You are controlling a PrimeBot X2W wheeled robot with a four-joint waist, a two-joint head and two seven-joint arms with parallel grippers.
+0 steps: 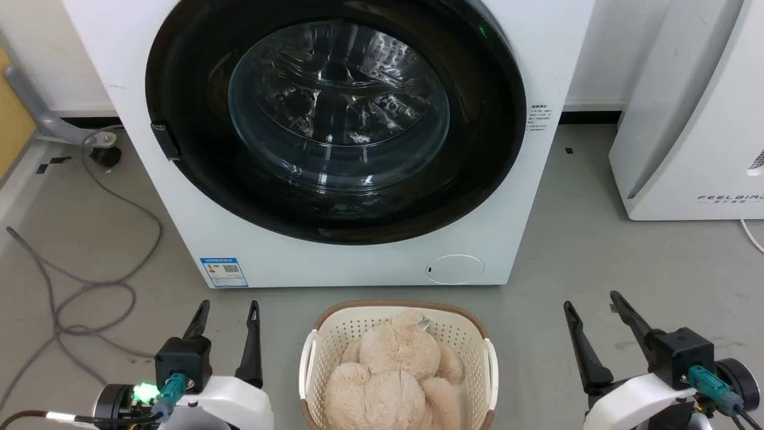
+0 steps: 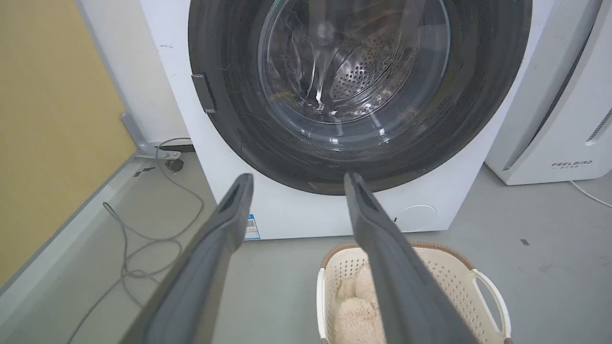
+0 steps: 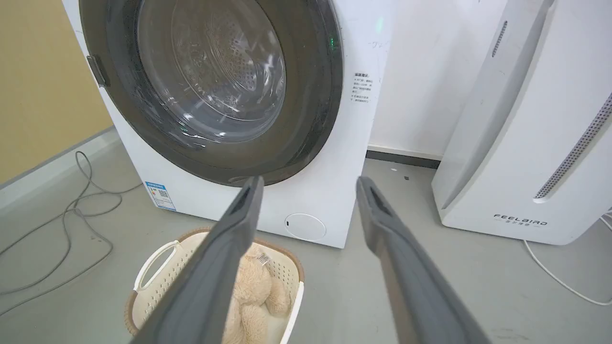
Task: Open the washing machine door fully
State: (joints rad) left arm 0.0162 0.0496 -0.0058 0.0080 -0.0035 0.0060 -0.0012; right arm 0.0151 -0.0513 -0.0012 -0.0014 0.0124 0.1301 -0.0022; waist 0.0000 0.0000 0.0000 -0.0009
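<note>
Glossy black-rimmed round glass washing machine door (image 1: pixel 337 107): shut flush in big white washing machine (image 1: pixel 358 263) | left end effector (image 1: pixel 230 306): spread apart, empty | right end effector (image 1: pixel 591 300): apart, empty | both low, well short of door, probably staged to reach its dark left-edge tab (image 1: pixel 165 140).

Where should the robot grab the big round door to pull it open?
Probably the small dark tab on the left rim of the washing machine door. The rest of the rim is smooth and lies flat against the front, with nothing to pinch. The left gripper, open, is on that side, so come from the left and hook behind it.
</note>
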